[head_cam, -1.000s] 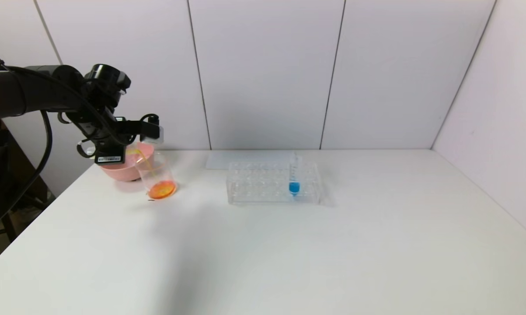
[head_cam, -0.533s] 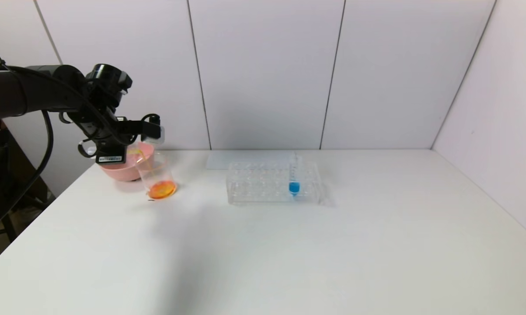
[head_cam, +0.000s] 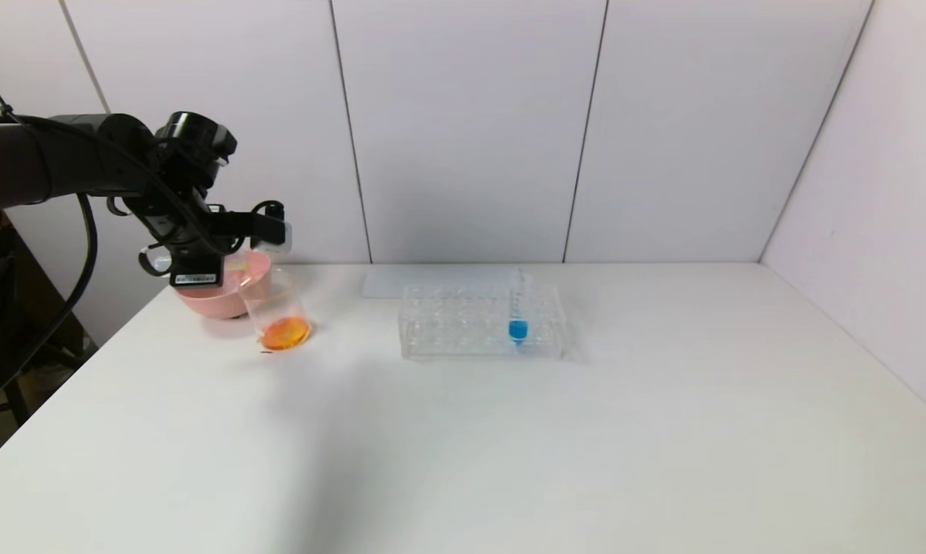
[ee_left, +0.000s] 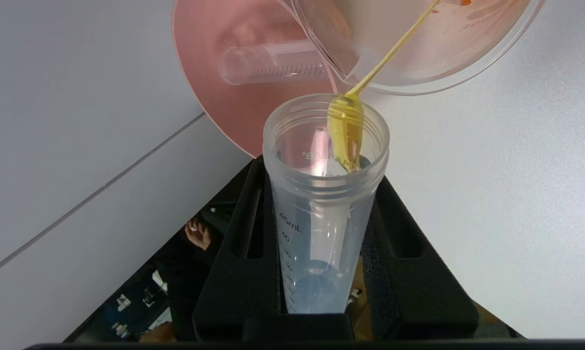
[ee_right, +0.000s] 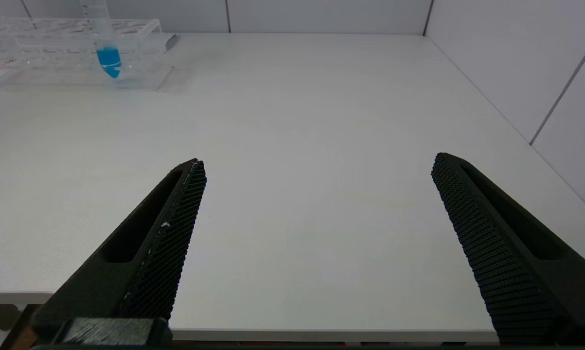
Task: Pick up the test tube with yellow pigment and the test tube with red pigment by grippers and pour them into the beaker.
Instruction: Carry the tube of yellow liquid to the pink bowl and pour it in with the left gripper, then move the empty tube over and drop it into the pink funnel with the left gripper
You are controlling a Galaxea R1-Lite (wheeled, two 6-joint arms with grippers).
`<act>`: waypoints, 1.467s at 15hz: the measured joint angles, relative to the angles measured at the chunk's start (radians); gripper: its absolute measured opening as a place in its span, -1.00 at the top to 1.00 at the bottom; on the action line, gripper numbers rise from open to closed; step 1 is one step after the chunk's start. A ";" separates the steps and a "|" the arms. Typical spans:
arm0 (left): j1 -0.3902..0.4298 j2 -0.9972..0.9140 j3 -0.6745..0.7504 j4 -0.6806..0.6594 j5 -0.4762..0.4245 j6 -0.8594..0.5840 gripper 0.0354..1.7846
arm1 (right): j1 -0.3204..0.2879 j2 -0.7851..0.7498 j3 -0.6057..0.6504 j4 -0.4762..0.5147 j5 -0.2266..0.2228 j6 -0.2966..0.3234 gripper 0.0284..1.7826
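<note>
**Left tool clamped on tipped yellow tube at the beaker mouth**

The left tool is closed tight on the test tube with yellow pigment, one black finger on each side of the tube's barrel. The tube is tilted with its open mouth towards the beaker, and a thin yellow strand runs from the tube's lip into the beaker. In the head view the left tool sits above the beaker near the counter's far left corner. The beaker has orange liquid pooled in its bottom.

Just behind and touching the beaker stands a pink bowl. An empty clear tube lies on its side inside the bowl; whether it is the red-pigment tube cannot be told.

The right tool hovers over the counter's near edge with its fingers spread wide apart, holding nothing.

A clear tube rack stands towards the far edge, near the middle of the counter. One tube with blue liquid stands upright in it. A pale flat sheet lies behind the rack. Plain grey-white panelled walls enclose the counter at the back and right.
</note>
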 joint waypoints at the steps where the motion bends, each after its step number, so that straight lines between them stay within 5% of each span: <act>1: -0.003 0.000 0.000 -0.004 0.002 0.000 0.48 | 0.000 0.000 0.000 0.000 0.000 0.000 -0.91; 22: -0.035 -0.002 0.000 -0.010 0.079 0.001 0.48 | 0.000 0.000 0.000 0.000 0.000 0.000 -0.91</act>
